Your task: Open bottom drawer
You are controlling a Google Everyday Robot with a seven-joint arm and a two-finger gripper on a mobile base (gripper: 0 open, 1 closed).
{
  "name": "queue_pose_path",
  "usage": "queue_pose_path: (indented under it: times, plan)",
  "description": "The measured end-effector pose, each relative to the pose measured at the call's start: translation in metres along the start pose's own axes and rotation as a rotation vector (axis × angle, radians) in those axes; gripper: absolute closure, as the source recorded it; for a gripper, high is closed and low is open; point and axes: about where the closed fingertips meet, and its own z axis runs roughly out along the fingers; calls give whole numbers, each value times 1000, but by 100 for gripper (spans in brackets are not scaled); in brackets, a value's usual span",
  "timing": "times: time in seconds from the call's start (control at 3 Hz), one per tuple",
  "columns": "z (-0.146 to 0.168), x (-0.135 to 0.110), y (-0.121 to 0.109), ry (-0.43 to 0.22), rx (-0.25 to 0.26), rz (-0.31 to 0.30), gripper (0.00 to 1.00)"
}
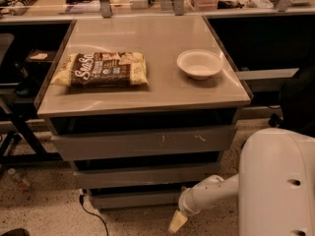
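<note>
Locate the gripper (pixel 173 228) at the bottom of the view, close above the speckled floor (pixel 44 200). Note the white arm (pixel 211 193) reaching left and downward from the large white robot body (pixel 278 181): forearm sloping gently, wrist bent so that the tan fingers (pixel 179 220) point down and slightly left. Read the fingers as wide open, seen edge-on: one tapered tan wedge, no gap visible between the tips, nothing held.

Find the bottom drawer (pixel 135 199) just up and left of the fingers, near but not touching. Note its plain grey front, the narrowest of three, apparently shut beneath a dark gap. Find the middle drawer (pixel 142 175) higher, above and left of the fingers, then the top drawer (pixel 142 142) above that, the widest, with pale scratch marks on its front.

See the worktop (pixel 162 90) well above the fingers, carrying a brown chip bag (pixel 101 69) far up and left and a white bowl (pixel 199 64) almost straight above, the two well apart. Note a dark cable (pixel 93 213) on the floor left of the fingers, beside the cabinet's lower left corner.
</note>
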Motion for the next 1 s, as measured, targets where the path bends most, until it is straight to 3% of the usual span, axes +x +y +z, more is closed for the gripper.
queue_pose_path:
  times: [0.33,0.67,1.0]
  plan:
    - [17,7,-19,-21,36,34,0]
    - [31,15,-30,-1,43,87,0]
    - [33,13,-31,-8,45,78,0]
